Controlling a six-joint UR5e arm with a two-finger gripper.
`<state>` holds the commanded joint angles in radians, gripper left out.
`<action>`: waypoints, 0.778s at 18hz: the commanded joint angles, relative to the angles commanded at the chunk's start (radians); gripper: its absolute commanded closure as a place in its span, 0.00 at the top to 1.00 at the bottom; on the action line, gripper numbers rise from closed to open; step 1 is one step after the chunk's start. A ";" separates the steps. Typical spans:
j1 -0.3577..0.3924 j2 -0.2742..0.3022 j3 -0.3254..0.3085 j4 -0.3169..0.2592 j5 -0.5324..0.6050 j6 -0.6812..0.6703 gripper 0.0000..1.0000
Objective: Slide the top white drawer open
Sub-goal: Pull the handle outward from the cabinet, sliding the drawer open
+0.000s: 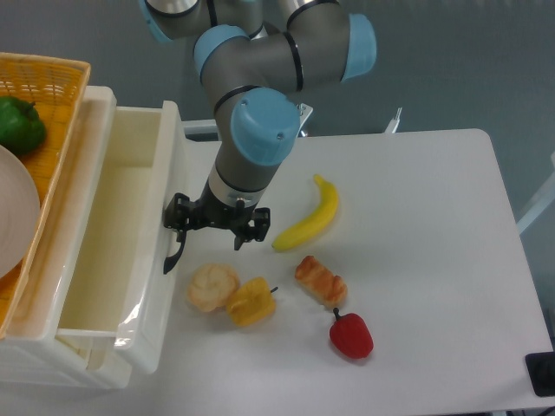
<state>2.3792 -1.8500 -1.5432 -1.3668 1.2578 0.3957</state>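
One top white drawer [113, 251] juts rightward, front long axis near-vertical in view.

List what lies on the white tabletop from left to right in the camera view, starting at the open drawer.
Open glossy white drawer → round beige bread roll → yellow bell pepper → striped orange pastry → red bell pepper. The yellow banana overlaps several, so it is left out.

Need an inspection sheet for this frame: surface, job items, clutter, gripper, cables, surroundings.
Surface: white table, no spills seen.
Job's things: top white drawer pulled out, tray empty; black handle on its front.
Clutter: banana, bread roll, yellow pepper, pastry, red pepper.
Gripper: gripper at the handle; fingers' state unclear.
Cables: nothing seen.
Surroundings: orange wicker basket holding green pepper and plate.
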 joint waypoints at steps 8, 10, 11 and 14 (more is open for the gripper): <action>0.040 -0.002 0.000 -0.002 0.002 0.028 1.00; 0.051 -0.003 0.002 -0.008 0.000 0.028 1.00; 0.052 -0.003 0.002 -0.008 0.002 0.028 1.00; 0.057 -0.006 0.002 -0.008 0.002 0.028 1.00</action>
<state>2.4359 -1.8561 -1.5417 -1.3744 1.2594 0.4234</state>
